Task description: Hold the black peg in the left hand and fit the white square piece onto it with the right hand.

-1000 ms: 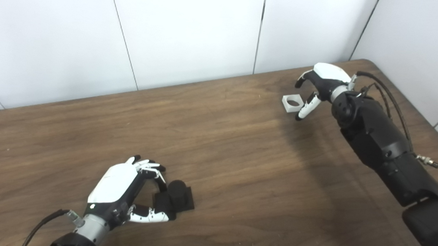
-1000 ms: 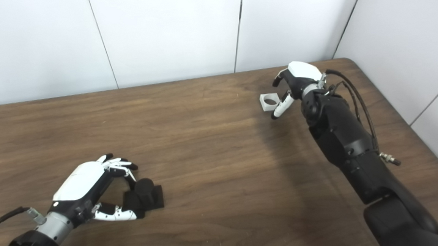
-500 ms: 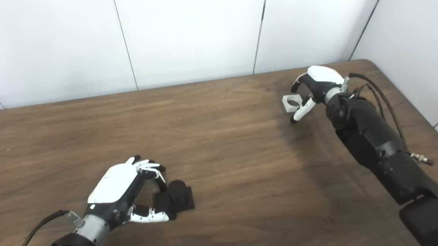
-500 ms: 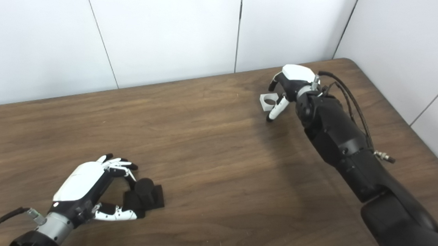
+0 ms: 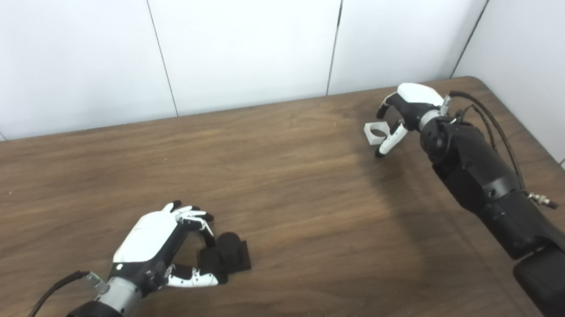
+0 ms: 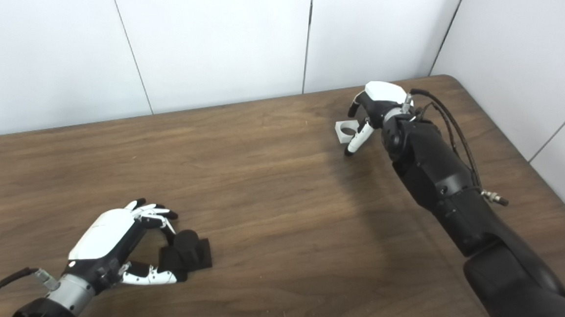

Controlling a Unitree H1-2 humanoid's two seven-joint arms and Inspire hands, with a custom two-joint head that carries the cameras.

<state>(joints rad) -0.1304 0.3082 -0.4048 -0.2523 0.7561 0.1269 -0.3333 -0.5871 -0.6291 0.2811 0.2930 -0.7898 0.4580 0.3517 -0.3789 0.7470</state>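
Observation:
The black peg [image 5: 230,254], a short round post on a square base, rests on the wooden table [image 5: 309,204] near the front left. My left hand [image 5: 152,241] curls around its left side, fingertips on the post and thumb along the base's front edge. The white square piece [image 5: 376,133], with a round hole, lies flat at the far right. My right hand [image 5: 405,109] arches over it, open: its fingers hang behind the piece and its thumb reaches down in front of its right edge.
White wall panels [image 5: 250,39] close off the far side of the table and its right corner. The right forearm [image 5: 482,175], with a looped cable, stretches over the right part of the table.
My right hand has moved left and come down over the white piece, which stays flat on the table. The left hand and the peg have not moved.

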